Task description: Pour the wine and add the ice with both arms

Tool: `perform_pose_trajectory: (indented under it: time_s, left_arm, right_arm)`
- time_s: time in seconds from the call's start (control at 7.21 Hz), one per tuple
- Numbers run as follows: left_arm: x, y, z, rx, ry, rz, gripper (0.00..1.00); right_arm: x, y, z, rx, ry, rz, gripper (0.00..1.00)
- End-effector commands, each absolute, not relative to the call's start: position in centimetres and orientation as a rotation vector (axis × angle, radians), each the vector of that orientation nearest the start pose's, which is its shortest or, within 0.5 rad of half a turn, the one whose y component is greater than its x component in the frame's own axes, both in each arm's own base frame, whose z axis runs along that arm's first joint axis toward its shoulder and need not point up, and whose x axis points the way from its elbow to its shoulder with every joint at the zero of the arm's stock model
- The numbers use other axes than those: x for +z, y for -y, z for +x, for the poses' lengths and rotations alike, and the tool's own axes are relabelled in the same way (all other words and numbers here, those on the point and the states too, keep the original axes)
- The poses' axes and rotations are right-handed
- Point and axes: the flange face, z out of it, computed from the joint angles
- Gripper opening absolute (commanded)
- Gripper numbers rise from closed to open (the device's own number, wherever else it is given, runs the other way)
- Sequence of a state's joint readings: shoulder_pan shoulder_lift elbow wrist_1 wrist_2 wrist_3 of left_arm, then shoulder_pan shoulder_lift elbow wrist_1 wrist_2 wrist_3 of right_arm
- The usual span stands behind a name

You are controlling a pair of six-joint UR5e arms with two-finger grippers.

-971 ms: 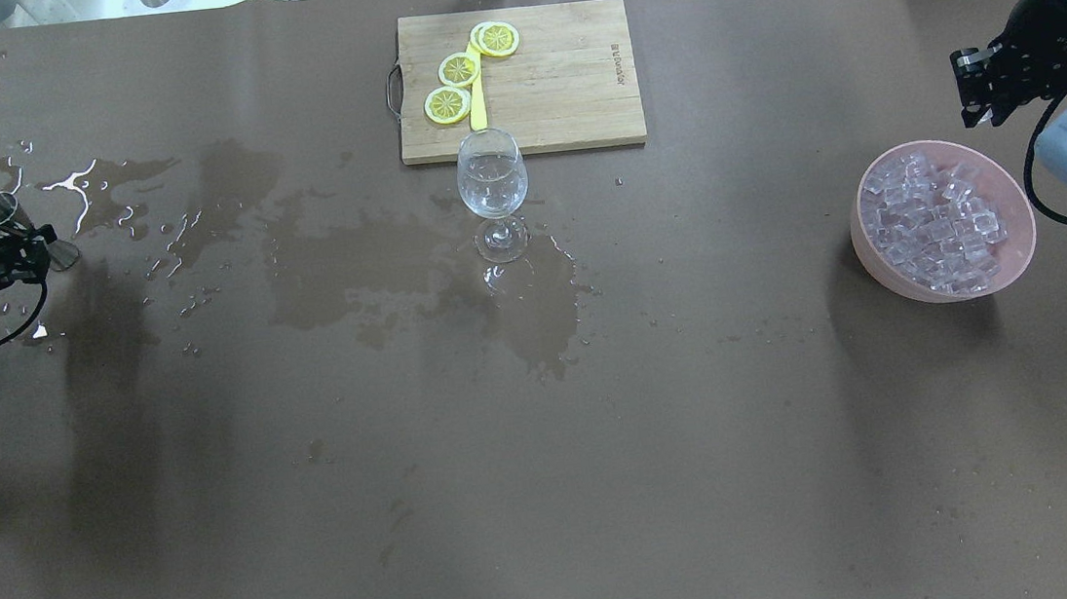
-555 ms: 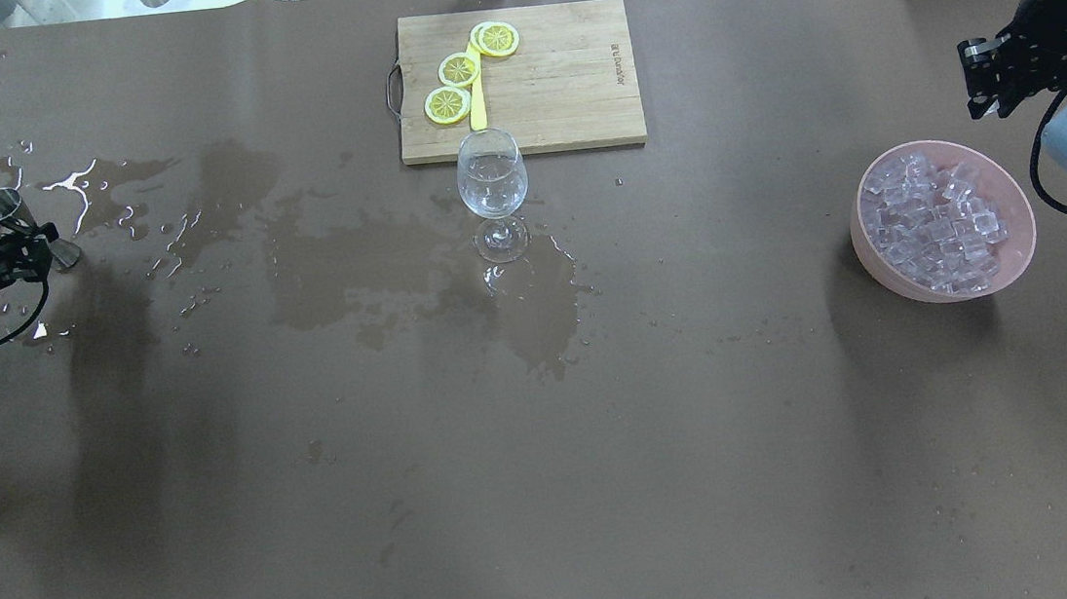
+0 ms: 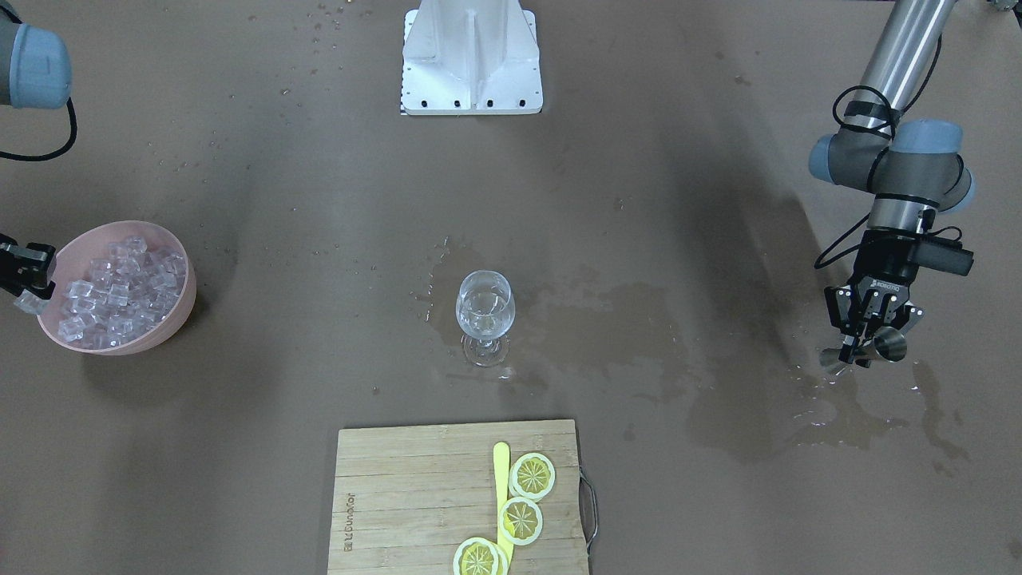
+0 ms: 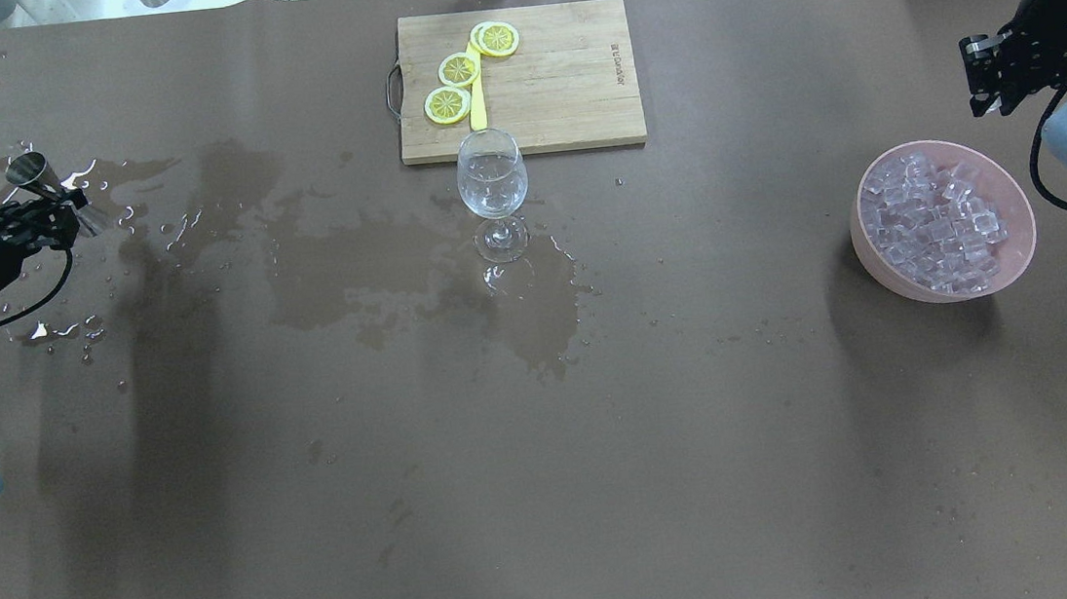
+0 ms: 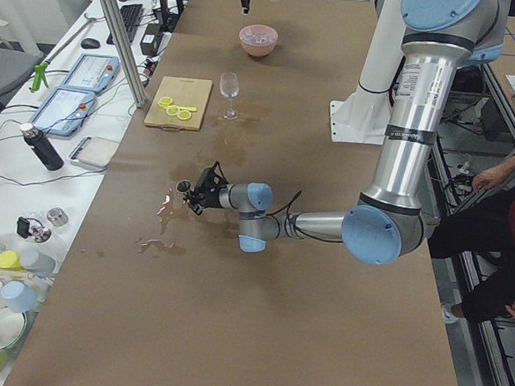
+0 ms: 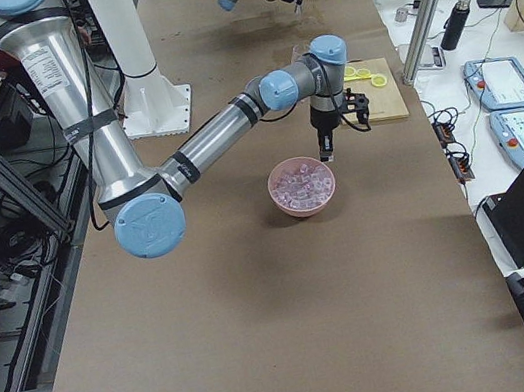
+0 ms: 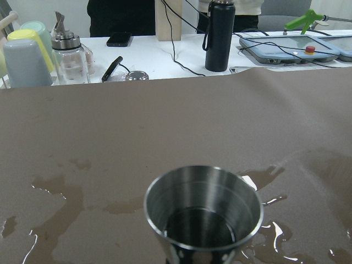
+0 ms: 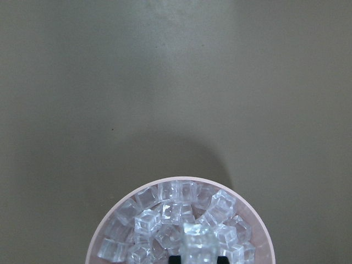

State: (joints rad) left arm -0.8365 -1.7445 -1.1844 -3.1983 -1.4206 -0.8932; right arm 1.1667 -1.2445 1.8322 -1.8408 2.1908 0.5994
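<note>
Wet-stained brown desk (image 4: 607,449), cluttered white side desk (image 5: 5,200). The left gripper (image 3: 861,343) clamps a steel jigger (image 3: 888,346). The right wrist view, unlike overhead, shows the right gripper (image 4: 986,99) pinching a clear ice cube (image 8: 198,245).

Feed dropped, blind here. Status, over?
Left pincer shut on measuring cup, off the table, liquid inside. Right pincer shut on ice cube over bowl. Way to glass open.

The left silver-grey tubular arm (image 3: 906,48) and its right twin (image 6: 220,132) have light-blue joint caps and looping black cables. The black two-finger left gripper (image 3: 862,341) bears white lettering. Dark screws dot the white base (image 3: 471,48).
</note>
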Motion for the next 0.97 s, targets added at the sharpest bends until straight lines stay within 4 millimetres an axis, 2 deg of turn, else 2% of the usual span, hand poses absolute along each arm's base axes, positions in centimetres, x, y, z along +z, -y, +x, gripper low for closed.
perform_pose_trajectory:
  time_s: [0.0,0.28,0.55,0.69,0.83]
  left_arm:
    - [51.4,55.4,28.1,-0.234,-0.973,1.063,0.0]
    - [44.4,56.6,29.4,-0.231,-0.992,1.074,0.0]
    - [39.0,56.8,30.1,-0.265,-1.0,1.033,0.0]
    - [37.2,56.7,31.1,-0.292,-1.049,1.017,0.0]
    - [35.5,55.7,34.1,-0.271,-1.099,1.001,0.0]
  right_arm:
    - [39.4,56.9,-14.5,0.075,0.68,-0.026,0.22]
    - [38.5,58.0,-12.3,0.065,0.683,-0.025,0.22]
    - [39.3,59.3,-10.7,0.053,0.674,-0.021,0.22]
    - [39.3,59.5,-10.5,0.054,0.681,-0.021,0.22]
    - [38.6,59.6,-10.5,0.053,0.729,-0.033,0.22]
